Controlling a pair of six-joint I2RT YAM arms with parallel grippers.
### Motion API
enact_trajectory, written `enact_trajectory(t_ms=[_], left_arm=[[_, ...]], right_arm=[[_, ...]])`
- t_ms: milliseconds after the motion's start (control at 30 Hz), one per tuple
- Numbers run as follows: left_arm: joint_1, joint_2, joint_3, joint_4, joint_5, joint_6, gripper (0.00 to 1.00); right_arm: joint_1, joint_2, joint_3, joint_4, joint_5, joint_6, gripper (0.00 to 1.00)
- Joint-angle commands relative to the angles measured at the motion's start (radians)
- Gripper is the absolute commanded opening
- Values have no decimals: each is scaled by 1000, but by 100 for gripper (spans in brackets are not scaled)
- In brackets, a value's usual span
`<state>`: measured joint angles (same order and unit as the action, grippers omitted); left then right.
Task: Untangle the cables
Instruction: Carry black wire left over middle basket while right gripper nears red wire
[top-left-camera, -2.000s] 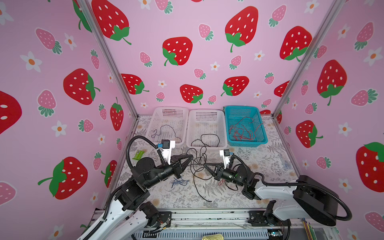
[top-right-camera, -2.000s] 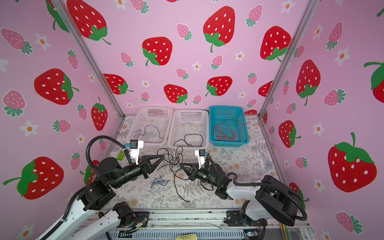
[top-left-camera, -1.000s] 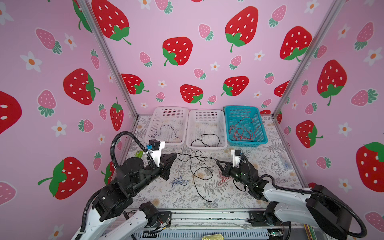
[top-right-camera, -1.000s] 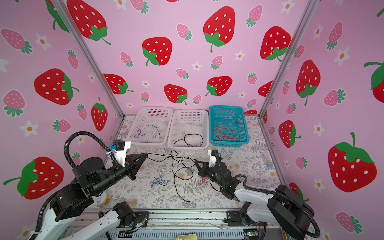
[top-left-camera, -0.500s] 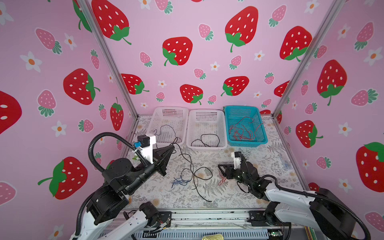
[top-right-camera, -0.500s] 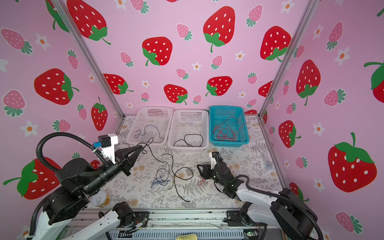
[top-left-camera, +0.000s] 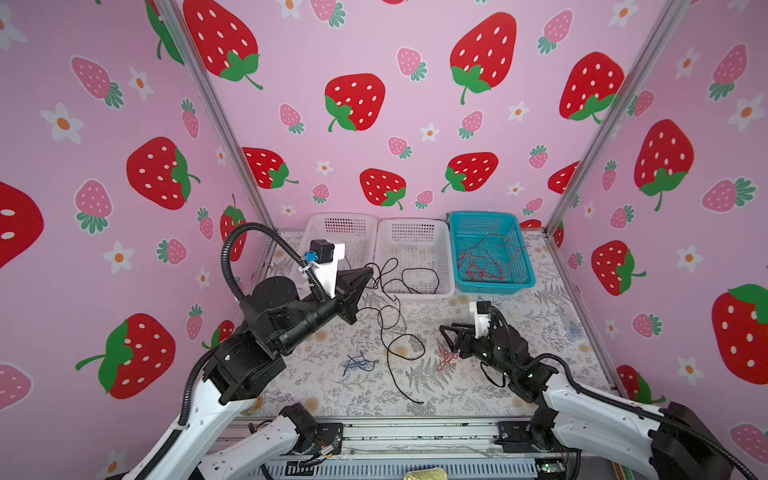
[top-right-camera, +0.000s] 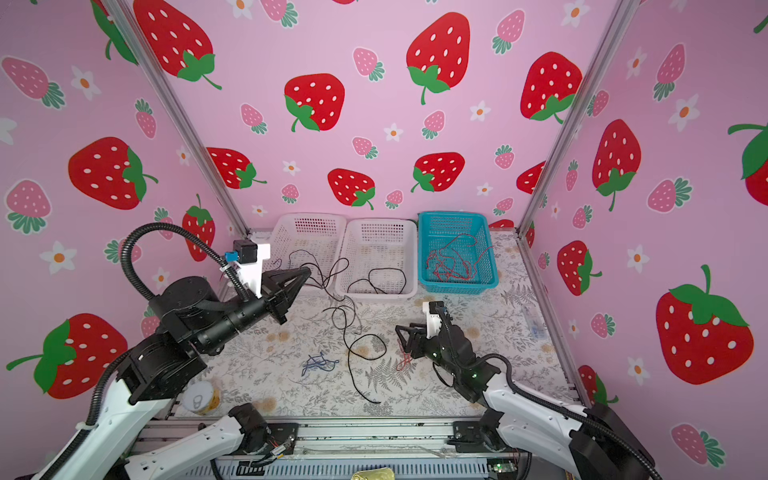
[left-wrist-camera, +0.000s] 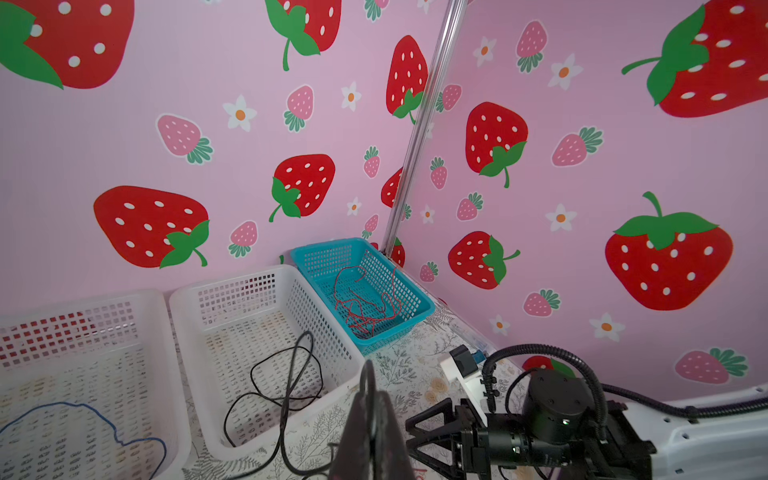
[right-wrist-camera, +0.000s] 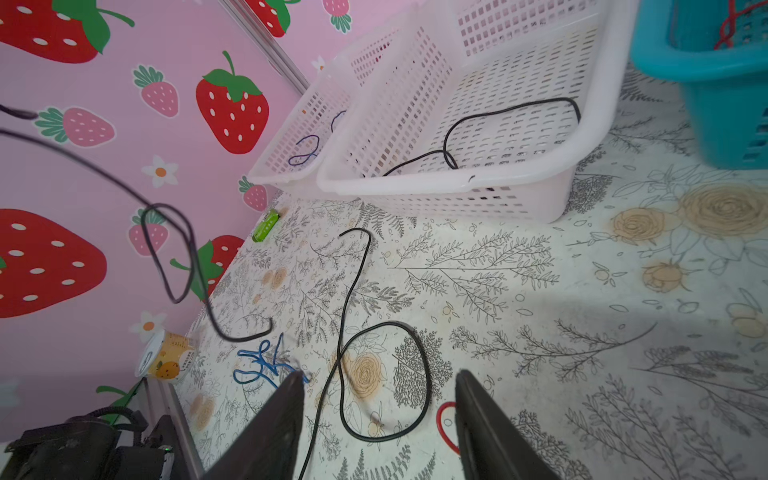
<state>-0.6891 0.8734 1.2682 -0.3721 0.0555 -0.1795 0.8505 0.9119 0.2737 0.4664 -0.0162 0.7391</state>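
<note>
The left gripper (top-left-camera: 366, 272) is pinched closed on a black cable (right-wrist-camera: 176, 299) that hangs toward 5 o'clock to the mat (top-left-camera: 519, 299), where a second black cable (right-wrist-camera: 427, 372) loops (blue cable (top-left-camera: 359, 363) at its 8 o'clock), while the right gripper (top-left-camera: 448, 340) hovers, jaws apart, red cable (top-left-camera: 444, 359) at its 6 o'clock.

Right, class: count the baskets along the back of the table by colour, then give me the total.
White baskets: 2
Teal basket: 1
Total: 3
</note>
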Motion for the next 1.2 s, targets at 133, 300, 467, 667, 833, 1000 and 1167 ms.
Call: enact_trajectory(t_ms=[133,300,467,667,833,1000,1167], left_arm=[[33,254,145,149,30,132,0],[110,457,256,216,67,171,0],[175,654,325,297,108,197,0],[220,865,383,338,171,183,0],[223,968,388,355,219,160,0],[223,1017,346,362,211,148,3],[223,1017,333,351,217,127,26]], right_arm=[[1,-107,3,-119,69,-38,63],[1,-173,10,-173,75,-42,64],[1,-227,2,-199,72,-43,65],[3,-255,-8,-219,44,-37,65],[3,-287,-18,-239,44,-36,65],[3,-294,-19,-258,44,-37,65],[3,-252,8,-363,139,-5,65]])
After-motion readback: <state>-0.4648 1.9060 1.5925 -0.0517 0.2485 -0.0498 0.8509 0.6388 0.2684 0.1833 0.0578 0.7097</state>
